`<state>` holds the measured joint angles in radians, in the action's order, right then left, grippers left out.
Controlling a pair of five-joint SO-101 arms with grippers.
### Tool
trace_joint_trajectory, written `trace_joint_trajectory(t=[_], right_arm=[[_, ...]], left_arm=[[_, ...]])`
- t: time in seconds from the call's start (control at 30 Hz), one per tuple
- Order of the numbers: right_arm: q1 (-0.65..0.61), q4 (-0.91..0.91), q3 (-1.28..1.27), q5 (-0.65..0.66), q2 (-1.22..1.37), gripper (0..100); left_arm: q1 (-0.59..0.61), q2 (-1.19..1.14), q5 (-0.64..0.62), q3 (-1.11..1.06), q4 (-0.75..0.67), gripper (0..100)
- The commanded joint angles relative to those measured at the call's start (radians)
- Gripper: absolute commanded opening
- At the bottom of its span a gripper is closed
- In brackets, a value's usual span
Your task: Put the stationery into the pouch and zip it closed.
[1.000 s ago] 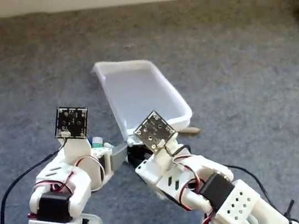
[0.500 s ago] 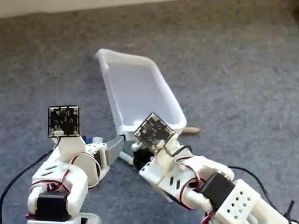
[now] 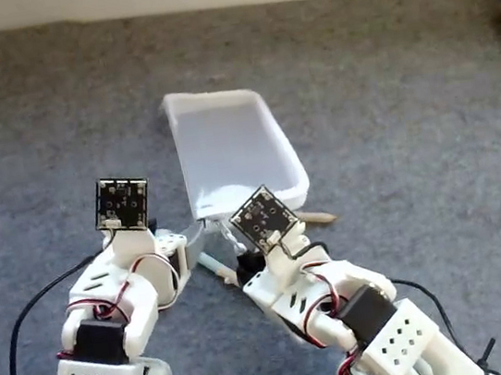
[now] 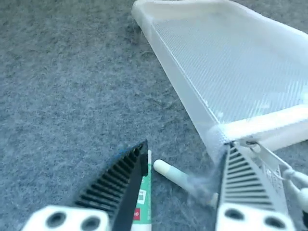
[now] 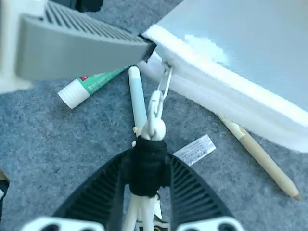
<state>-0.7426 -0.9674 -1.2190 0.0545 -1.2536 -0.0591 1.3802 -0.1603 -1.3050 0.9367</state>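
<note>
Pouch [image 3: 235, 143] is near the middle of the table [image 3: 404, 82], its short end held up off it by the zip pull, toward the near edge where both arms stand. Right gripper [image 5: 150, 161] is clamped on the black tab of the zip pull [image 5: 156, 108], which is fixed to the pouch's near corner. Left gripper [image 4: 186, 147] stands wide apart and grips nothing; its light jaw rests against that same corner, its dark jaw over the stationery. Three items lie on the table outside the pouch, just off its near end: a green-labelled tube [image 5: 91, 83], a pale pen [image 5: 138, 103] beside it, and a beige pencil [image 5: 260, 155] partly tucked under the pouch's edge. A small paper tag [image 5: 195, 149] lies between pen and pencil. The pouch looks empty through its translucent wall. How far the zip stands open cannot be read. Assessment: task at an early stage — the pull is secured and the corner braced, but no item is loaded. Left to do: open the mouth if needed, load all three items, then close the zip.
</note>
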Motion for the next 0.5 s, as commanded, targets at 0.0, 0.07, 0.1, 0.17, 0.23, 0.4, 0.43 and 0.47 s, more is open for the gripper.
trace_joint_trajectory(t=[0.0, 0.07, 0.1, 0.17, 0.23, 0.4, 0.43, 0.47], right_arm=[[0.021, -0.005, 0.084, 0.012, -0.027, 0.5], [0.039, -0.002, 0.084, 0.012, -0.027, 0.5], [0.048, -0.002, 0.084, 0.012, -0.027, 0.5], [0.067, -0.001, 0.084, 0.012, -0.027, 0.5], [0.096, 0.001, 0.084, 0.012, -0.027, 0.5], [0.183, 0.024, 0.096, 0.011, -0.027, 0.5], [0.203, 0.024, 0.099, 0.011, -0.027, 0.5], [0.220, 0.025, 0.101, 0.011, -0.027, 0.5]], left_arm=[[0.016, 0.012, -0.002, -0.002, -0.064, 20], [0.016, 0.012, -0.002, -0.002, -0.063, 18], [0.016, 0.012, -0.002, -0.002, -0.063, 17], [0.016, 0.012, -0.002, -0.002, -0.063, 15], [0.016, 0.012, -0.002, -0.002, -0.061, 13], [0.018, 0.012, 0.000, 0.002, -0.061, 8], [0.018, 0.012, 0.015, 0.004, -0.061, 7], [0.018, 0.012, 0.041, 0.004, -0.061, 6]])
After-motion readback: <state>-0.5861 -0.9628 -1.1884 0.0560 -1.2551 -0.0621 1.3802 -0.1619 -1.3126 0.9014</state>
